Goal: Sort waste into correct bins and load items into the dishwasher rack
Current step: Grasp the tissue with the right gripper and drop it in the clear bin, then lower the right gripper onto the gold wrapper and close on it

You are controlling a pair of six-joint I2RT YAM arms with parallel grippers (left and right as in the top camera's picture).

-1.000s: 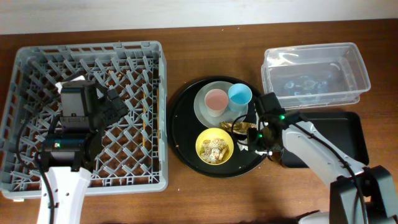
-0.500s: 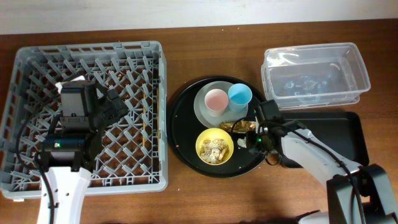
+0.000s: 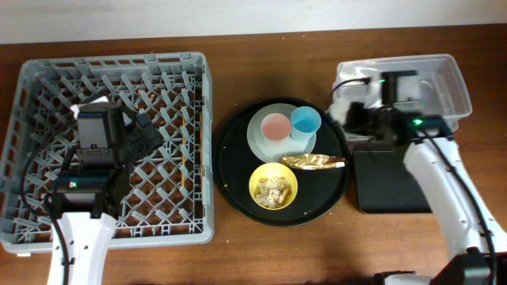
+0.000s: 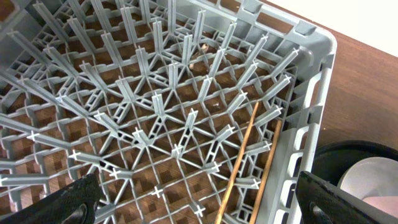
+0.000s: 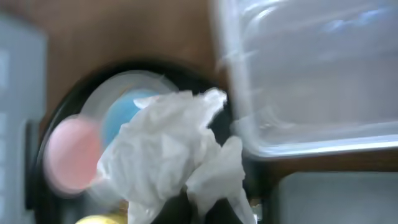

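Over the wooden tabletop (image 3: 238, 253), right gripper (image 3: 350, 120) pinches crumpled tissue (image 5: 168, 149) by clear tub (image 3: 458, 83); left gripper (image 4: 205, 202) gapes empty above rack (image 4: 155, 124).

Rack (image 3: 119, 62): grey, lattice pattern. Surface (image 3: 261, 71): brown wood grain. Round tray (image 3: 230, 158) & rect. tray (image 3: 388, 186): black. Plate (image 3: 257, 142) pale grey-green; pink cup (image 3: 276, 127); light-blue cup (image 3: 305, 120); bowl (image 3: 255, 180) yellow w/ beige scraps (image 3: 273, 190). Wrapper (image 3: 314, 161) shiny gold-brown, tissue (image 5: 168, 149) white, tub (image 3: 444, 67) clear, chopsticks (image 4: 239, 155) light brown.
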